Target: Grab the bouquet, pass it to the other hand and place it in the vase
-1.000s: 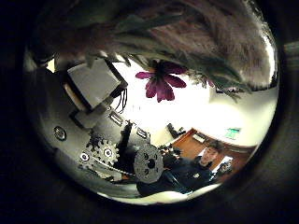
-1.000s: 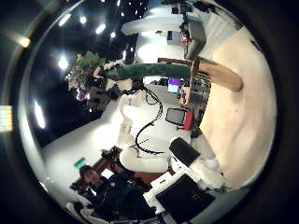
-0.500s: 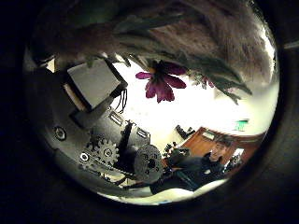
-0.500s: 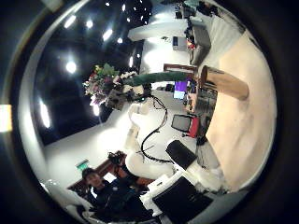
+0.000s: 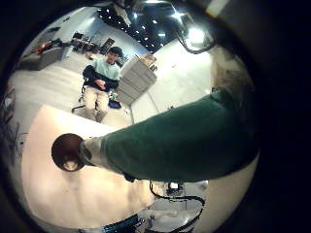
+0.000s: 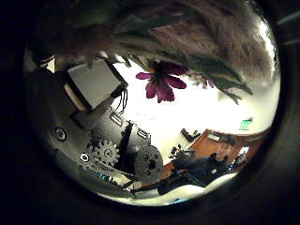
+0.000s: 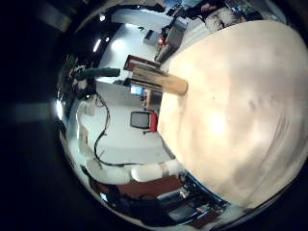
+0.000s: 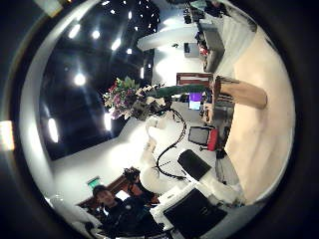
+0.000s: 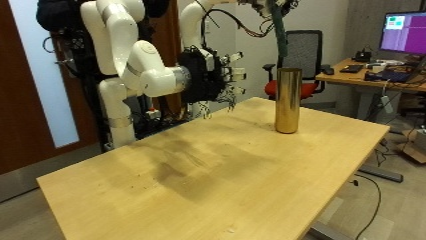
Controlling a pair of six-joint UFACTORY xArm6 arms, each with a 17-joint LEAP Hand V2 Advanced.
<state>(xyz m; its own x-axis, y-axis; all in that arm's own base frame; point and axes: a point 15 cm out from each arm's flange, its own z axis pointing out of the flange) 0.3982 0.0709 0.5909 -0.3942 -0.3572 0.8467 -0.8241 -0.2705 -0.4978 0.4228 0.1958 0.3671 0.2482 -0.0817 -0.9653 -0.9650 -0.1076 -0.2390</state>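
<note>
In the outside view the bouquet (image 9: 282, 36), on a long green wrapped stem, hangs upright over the tall gold vase (image 9: 286, 100), its lower end just above the mouth. My left hand (image 8: 152, 103) is shut on the bouquet high up, mostly past the outside view's top edge. The left little finger side palm view shows the stem (image 5: 185, 146) ending beside the vase's dark opening (image 5: 68, 152). Purple and pale blooms (image 6: 161, 82) fill the upper part of the left thumb side palm view. My right hand (image 9: 217, 75) hangs apart from the vase, fingers relaxed and holding nothing.
The vase stands near the far corner of the light wooden table (image 9: 200, 170). Behind that corner are an office chair (image 9: 309, 50) and a desk with a monitor (image 9: 404, 32). A dark wooden door panel (image 9: 16, 90) stands beside the arms.
In the right thumb side palm view the bouquet, held by my left hand, has moved closer to the vase. The right hand still holds nothing.
</note>
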